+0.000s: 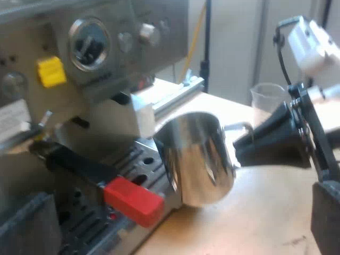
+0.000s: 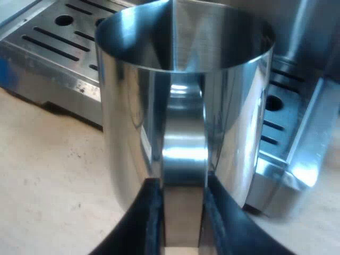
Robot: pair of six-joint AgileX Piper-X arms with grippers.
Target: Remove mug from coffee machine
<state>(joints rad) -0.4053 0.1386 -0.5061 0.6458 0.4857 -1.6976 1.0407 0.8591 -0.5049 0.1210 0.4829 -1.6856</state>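
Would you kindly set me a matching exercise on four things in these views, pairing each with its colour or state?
Things:
1. mug
2. end of the holder's handle
3. measuring glass
4. right gripper

Descriptions:
A. red, at the machine's front
B. shut on a metal handle
C. shiny metal, held by the black fingers
D. clear, standing on the table

Pairs: 1-C; 2-A; 3-D; 4-B

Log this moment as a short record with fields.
mug: shiny metal, tilted, just off the drip tray, over the table
right gripper: shut on the mug's handle
holder: locked into the espresso machine, red end sticking out beside the mug
measuring glass: upright on the table beyond the mug
task state: mug already clear of the tray, not yet released
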